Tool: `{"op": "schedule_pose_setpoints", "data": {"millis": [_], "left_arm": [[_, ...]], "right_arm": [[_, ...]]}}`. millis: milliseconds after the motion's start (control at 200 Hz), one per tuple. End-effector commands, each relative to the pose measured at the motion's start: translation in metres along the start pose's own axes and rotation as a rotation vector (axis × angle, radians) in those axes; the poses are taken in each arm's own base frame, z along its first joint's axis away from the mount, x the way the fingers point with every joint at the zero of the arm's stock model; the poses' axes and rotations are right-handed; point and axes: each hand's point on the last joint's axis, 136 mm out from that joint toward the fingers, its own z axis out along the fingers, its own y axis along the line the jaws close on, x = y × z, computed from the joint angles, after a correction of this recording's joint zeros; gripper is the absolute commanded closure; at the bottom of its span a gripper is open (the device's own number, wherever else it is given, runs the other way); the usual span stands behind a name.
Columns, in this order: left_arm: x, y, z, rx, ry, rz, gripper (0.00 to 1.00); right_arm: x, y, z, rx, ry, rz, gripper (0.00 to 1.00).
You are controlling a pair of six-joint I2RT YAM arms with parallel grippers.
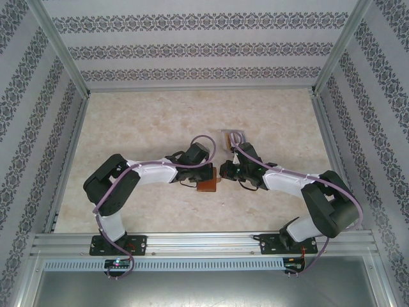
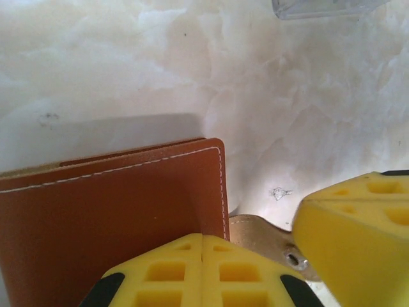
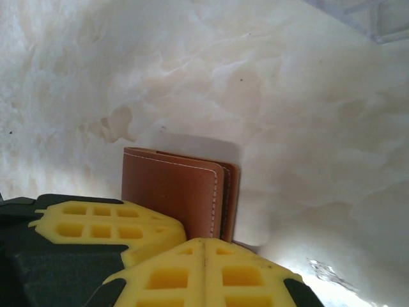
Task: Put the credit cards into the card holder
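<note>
The card holder (image 1: pixel 206 185), a reddish-brown leather wallet, sits at mid-table between the two arms. It looks tilted up and throws a shadow on the table behind it. My left gripper (image 2: pixel 203 240) is shut, with its yellow fingertips against the card holder's (image 2: pixel 115 217) lower right corner. My right gripper (image 3: pixel 203 244) is also shut, just in front of the card holder's (image 3: pixel 172 188) folded edge. Its yellow finger (image 2: pixel 358 243) covers the end of the tan snap tab (image 2: pixel 268 236). Whether either gripper pinches leather is hidden. The credit cards are partly in view in the rack beyond my right gripper.
A small grey striped rack (image 1: pixel 233 137) stands just beyond the right gripper; its clear edge (image 2: pixel 319 7) shows at the top of the left wrist view. Metal frame posts and patterned walls enclose the marble-look table (image 1: pixel 147 121).
</note>
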Motion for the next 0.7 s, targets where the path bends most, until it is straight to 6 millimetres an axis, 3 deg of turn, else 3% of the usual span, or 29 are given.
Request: {"op": "schedule_pose_setpoints", "data": {"millis": [0, 295, 480, 585, 694], "left_arm": [[0.007, 0.016, 0.005, -0.014, 0.021, -0.065, 1.0], [-0.005, 0.009, -0.044, 0.042, -0.061, -0.108, 1.0], [-0.004, 0.03, -0.073, -0.055, -0.123, -0.088, 1.0], [0.0, 0.048, -0.074, -0.136, -0.123, -0.051, 1.0], [0.005, 0.056, -0.062, -0.157, -0.09, -0.034, 0.98]], "right_arm": [[0.0, 0.02, 0.01, -0.057, 0.023, -0.001, 0.97], [0.018, 0.008, 0.046, -0.018, 0.092, 0.032, 0.99], [0.023, 0.005, 0.054, -0.011, 0.117, 0.042, 1.0], [0.021, 0.009, 0.053, -0.022, 0.115, 0.04, 1.0], [0.017, 0.016, 0.05, -0.036, 0.109, 0.036, 1.0]]}}
